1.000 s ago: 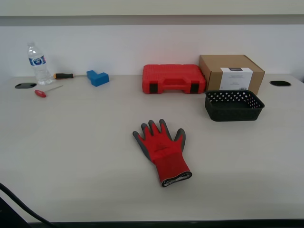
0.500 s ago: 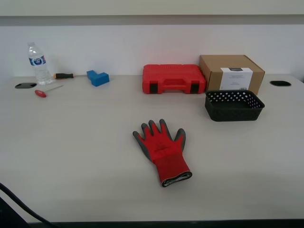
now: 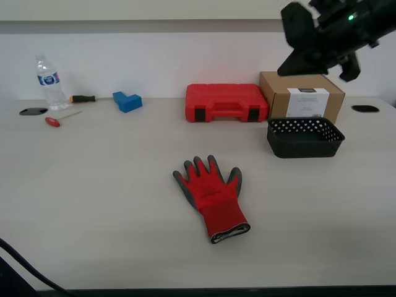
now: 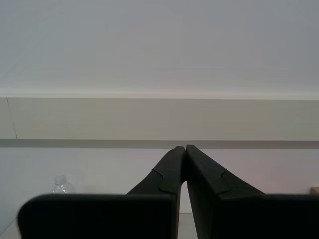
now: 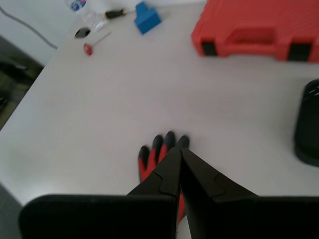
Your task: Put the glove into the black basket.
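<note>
The red glove (image 3: 211,197) lies flat on the table, palm side down, its dark fingertips pointing to the far side. It also shows in the first wrist view (image 5: 152,155), partly hidden behind my first gripper (image 5: 180,148), which is shut and empty high above it. The black basket (image 3: 304,137) stands on the exterior view's right, in front of the cardboard box, and its edge shows in the first wrist view (image 5: 308,124). My second gripper (image 4: 185,146) is shut and empty, facing the wall. A dark arm (image 3: 328,34) hangs at the exterior view's top right.
A red tool case (image 3: 226,103) and a cardboard box (image 3: 301,95) stand at the back. A water bottle (image 3: 49,83), a blue block (image 3: 127,101) and two screwdrivers (image 3: 59,119) lie at the back on the exterior view's left.
A dark arm has come into the exterior view at the top right, above the box and basket. The glove and basket have not moved.
</note>
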`<state>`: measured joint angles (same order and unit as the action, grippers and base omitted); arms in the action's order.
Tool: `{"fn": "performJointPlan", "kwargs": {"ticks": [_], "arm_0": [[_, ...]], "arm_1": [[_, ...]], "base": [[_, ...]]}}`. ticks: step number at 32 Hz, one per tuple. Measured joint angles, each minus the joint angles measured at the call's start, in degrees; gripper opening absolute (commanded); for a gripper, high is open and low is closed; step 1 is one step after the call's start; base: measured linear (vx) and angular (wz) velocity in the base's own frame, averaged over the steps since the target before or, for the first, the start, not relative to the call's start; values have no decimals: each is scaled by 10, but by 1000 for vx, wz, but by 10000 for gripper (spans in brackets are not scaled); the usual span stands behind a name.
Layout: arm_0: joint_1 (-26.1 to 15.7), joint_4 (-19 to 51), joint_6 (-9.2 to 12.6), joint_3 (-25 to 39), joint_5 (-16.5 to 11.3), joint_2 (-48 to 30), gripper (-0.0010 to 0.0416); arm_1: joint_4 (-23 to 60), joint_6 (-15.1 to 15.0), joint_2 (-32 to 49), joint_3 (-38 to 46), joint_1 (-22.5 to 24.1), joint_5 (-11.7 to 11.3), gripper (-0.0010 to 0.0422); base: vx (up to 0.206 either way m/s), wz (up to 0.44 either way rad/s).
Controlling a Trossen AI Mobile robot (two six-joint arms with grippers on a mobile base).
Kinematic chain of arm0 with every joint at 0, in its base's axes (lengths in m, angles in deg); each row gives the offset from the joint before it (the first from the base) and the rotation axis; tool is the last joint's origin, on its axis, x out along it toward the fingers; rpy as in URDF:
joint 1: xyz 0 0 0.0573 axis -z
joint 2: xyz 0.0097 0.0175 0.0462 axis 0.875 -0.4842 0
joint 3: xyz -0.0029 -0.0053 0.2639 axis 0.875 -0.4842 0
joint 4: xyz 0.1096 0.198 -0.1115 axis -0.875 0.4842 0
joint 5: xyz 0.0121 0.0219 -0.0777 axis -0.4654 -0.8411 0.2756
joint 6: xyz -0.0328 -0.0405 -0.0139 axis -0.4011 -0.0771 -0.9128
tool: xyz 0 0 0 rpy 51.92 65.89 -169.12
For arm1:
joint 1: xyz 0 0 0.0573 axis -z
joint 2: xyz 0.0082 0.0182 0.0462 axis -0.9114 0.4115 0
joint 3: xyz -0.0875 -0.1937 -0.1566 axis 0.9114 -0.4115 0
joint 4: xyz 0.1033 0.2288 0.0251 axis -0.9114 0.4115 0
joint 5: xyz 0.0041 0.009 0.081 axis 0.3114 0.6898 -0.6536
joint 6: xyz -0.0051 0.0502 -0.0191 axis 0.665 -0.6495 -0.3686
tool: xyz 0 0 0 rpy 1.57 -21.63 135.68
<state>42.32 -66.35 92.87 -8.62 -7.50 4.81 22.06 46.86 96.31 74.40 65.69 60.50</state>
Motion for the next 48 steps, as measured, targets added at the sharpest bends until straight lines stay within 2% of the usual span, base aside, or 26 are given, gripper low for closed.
{"fn": "performJointPlan", "kwargs": {"ticks": [3,5,7,9,14,20,24,29,33,38,40,45,48], "arm_0": [[-43,12,7,47,-3,-90,1],[-64,32,5,79,9,-139,1],[-96,62,-18,122,27,-208,1],[-115,92,-35,154,32,-253,1],[-171,122,-39,242,41,-367,1],[-195,129,-39,296,62,-438,1],[-204,139,-39,322,66,-480,1],[-222,211,-40,376,68,-544,1],[-224,232,-39,389,82,-568,6],[-224,236,-31,389,126,-574,54],[-224,234,-26,391,149,-573,108],[-224,232,-27,386,167,-573,173],[-224,225,-38,382,175,-573,220]], "arm_1": [[1,0,0,0,0,0,0],[1,0,0,0,0,0,0],[2,0,0,0,0,0,0],[3,0,0,0,0,0,0],[2,0,0,0,0,-3,0],[2,0,0,0,0,-3,0],[2,0,0,0,0,-3,0],[2,0,0,0,0,-4,0],[3,0,0,0,0,-4,0],[3,0,0,0,0,-4,0],[3,0,0,0,0,-4,0],[3,0,0,0,0,-4,0],[3,0,0,0,0,-4,0]], "base": [[0,0],[0,0],[0,0],[0,0],[0,0],[0,0],[0,0],[0,0],[0,0],[0,0],[0,0],[0,0],[0,0]]}}
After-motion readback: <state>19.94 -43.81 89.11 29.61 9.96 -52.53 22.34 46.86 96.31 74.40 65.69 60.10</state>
